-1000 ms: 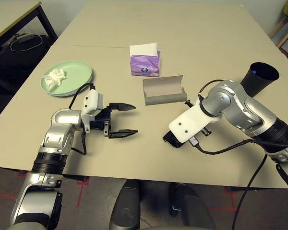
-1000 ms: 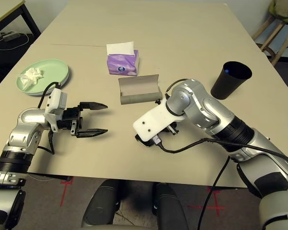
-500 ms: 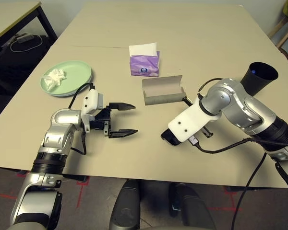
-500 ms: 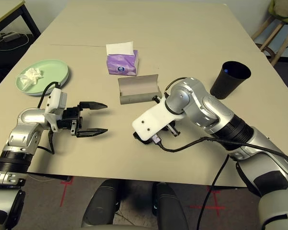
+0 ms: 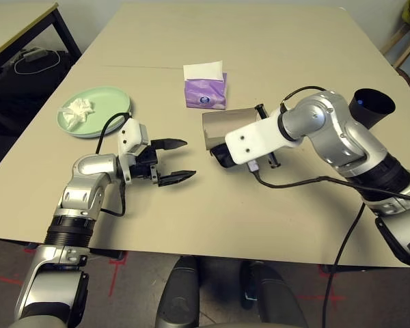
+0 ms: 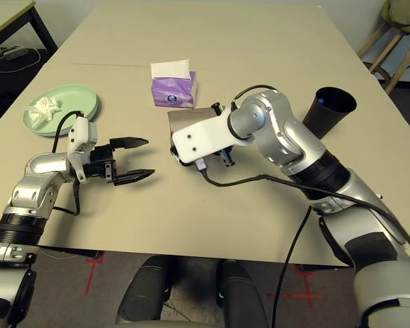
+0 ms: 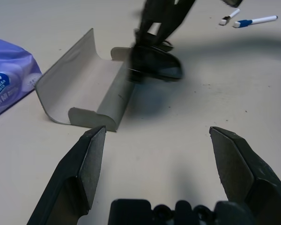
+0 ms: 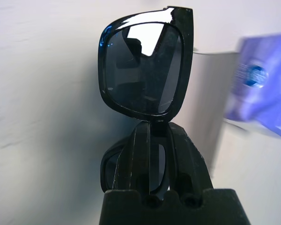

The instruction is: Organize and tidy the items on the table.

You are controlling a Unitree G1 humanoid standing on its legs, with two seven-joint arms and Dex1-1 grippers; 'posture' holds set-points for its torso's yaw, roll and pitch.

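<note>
We see our right gripper [image 8: 157,133] pinching the black sunglasses [image 8: 143,65] just above the open grey glasses case [image 7: 91,84]. Our left gripper [image 5: 172,160] hovers spread wide, the case just beyond its fingertips.

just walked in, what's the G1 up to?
Tidying the table. The right gripper is shut on the black sunglasses, holding them by the open grey glasses case. The left gripper waits open beside it. A crumpled tissue lies on the green plate.
</note>
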